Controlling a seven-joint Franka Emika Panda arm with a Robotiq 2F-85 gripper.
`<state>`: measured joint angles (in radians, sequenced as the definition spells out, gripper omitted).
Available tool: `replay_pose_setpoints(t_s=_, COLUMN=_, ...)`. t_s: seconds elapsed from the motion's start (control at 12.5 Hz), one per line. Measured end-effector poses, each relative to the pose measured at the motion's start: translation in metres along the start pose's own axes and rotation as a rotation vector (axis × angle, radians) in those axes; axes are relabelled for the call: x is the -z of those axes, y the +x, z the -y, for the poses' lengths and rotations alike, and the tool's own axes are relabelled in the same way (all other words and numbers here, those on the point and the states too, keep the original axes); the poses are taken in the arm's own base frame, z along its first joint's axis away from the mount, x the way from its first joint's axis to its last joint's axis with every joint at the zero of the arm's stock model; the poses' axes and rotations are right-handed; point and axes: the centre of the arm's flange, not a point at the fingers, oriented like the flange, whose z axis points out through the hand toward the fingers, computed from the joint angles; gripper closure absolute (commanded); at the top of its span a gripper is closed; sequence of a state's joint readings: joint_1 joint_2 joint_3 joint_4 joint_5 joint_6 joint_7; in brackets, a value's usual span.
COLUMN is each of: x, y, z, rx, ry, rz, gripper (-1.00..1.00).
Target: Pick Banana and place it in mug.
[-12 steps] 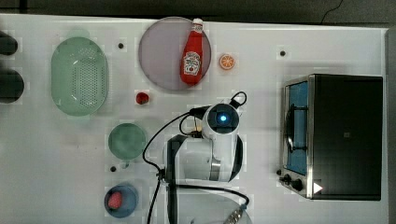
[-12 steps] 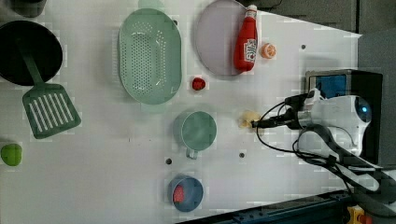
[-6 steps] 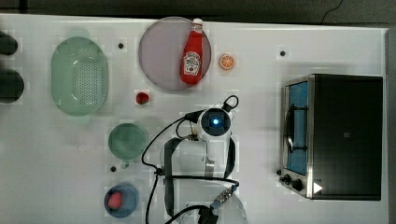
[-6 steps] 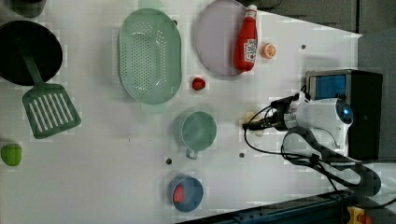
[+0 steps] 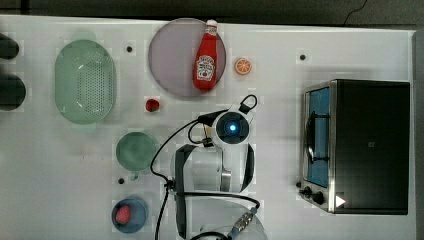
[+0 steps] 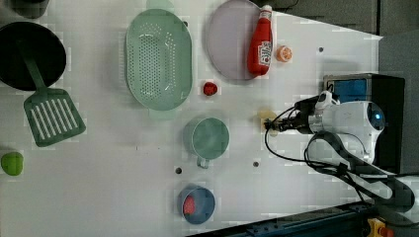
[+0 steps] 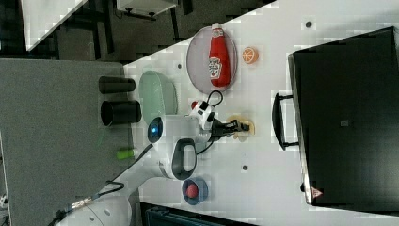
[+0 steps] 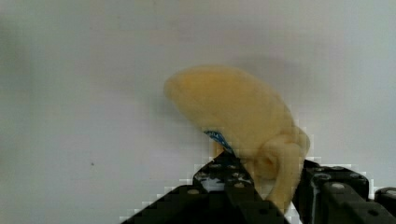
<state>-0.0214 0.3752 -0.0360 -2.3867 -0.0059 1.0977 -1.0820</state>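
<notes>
1. Bench (image 5: pixel 350 45): the mug (image 6: pixel 206 138) stands well apart from the banana (image 8: pixel 233 112).
2. Banana: lies on the bench, its stem end between the fingers (image 8: pixel 243 186).
3. Fingers: pinching the stem end; so narrow a hold may let the banana pivot or slip.

White tabletop (image 5: pixel 350 45) with small dark holes, dark floor beyond its far edge, grey panel (image 7: pixel 51 141) beside the tabletop in the right view, even flat light.

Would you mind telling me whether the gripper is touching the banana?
Touching: in the wrist view, the gripper has a finger on each side of the banana, pressed against its end.
</notes>
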Motion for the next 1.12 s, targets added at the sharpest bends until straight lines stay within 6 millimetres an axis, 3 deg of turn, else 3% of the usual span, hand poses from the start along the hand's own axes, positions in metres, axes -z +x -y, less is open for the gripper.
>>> replay_pose_setpoints(t_s=0.16, x=0.016, y=-0.012, z=-0.002, rx=-0.007, ry=0.012, rz=0.043, gripper=0.37)
replay_pose_setpoints(t_s=0.32, x=0.054, y=-0.028, z=-0.002, rx=-0.012, ry=0.026, rz=0.092, gripper=0.37)
replay_pose_setpoints(t_s=0.64, x=0.209, y=-0.023, z=-0.014, rx=-0.032, ry=0.000, rz=-0.034, gripper=0.37)
replay_pose_setpoints(t_s=0.8, x=0.285, y=-0.040, z=-0.006, rx=-0.048, ry=-0.019, rz=-0.067, gripper=0.37)
replay_pose_setpoints(t_s=0.96, x=0.338, y=-0.056, z=0.010, rx=-0.079, ry=-0.029, rz=-0.131, gripper=0.37)
replay_pose_setpoints(t_s=1.12, x=0.364, y=-0.049, z=0.035, rx=-0.090, ry=-0.015, rz=-0.170, gripper=0.37)
